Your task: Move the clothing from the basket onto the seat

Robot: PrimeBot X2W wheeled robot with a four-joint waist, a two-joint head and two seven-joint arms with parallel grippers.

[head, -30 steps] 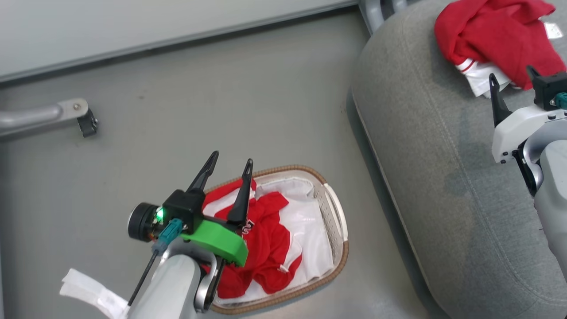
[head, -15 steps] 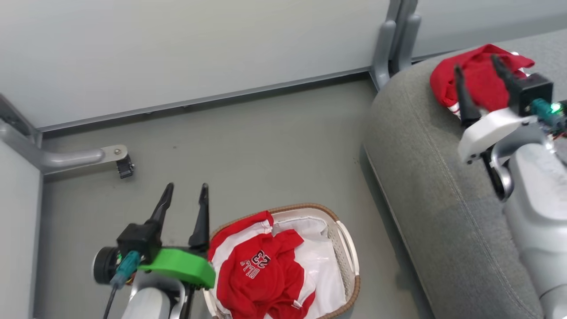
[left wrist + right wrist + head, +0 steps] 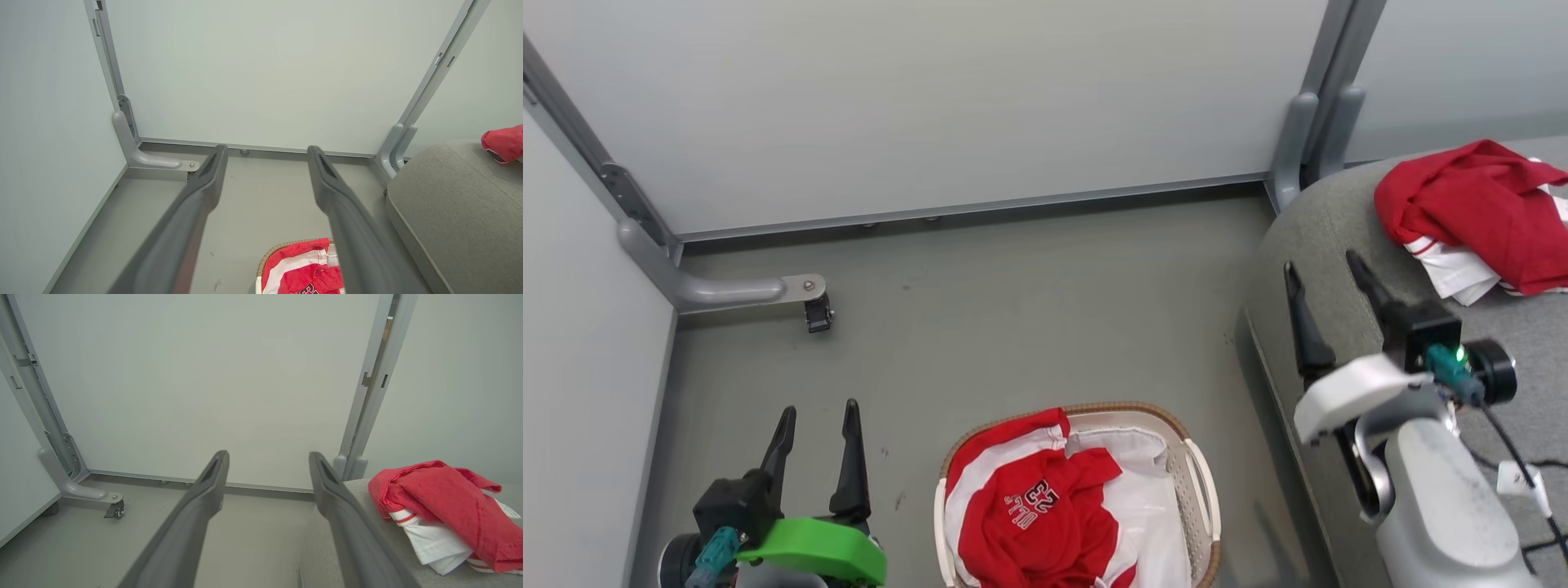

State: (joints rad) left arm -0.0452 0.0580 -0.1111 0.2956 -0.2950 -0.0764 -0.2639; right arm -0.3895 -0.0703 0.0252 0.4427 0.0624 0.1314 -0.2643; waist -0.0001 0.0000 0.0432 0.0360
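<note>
You have clothing (image 3: 1033,523) lying in the basket (image 3: 1202,482): a crumpled red jersey with white panels and stripes, its "23" print facing up. It fills the basket's left half and laps over the brown rim at the far left. White cloth lies in the right half.

A second red heap (image 3: 1478,204) with a white, striped edge lies on the seat (image 3: 1331,229), well to the right of the basket and beyond it. The seat's rounded side rises just right of the basket, with a strip of grey floor (image 3: 1013,310) between them.

Your left gripper (image 3: 819,406) hangs left of the basket, clear of it, jaws wide apart and holding nothing. Your right gripper (image 3: 1320,261) hangs to the right of the basket over the seat's near edge, jaws likewise apart and empty, short of the red heap.

Beyond the basket stands a pale wall panel (image 3: 931,106). A grey foot with a caster (image 3: 805,298) sits to the far left of the basket, and a grey post (image 3: 1311,122) to the far right.
</note>
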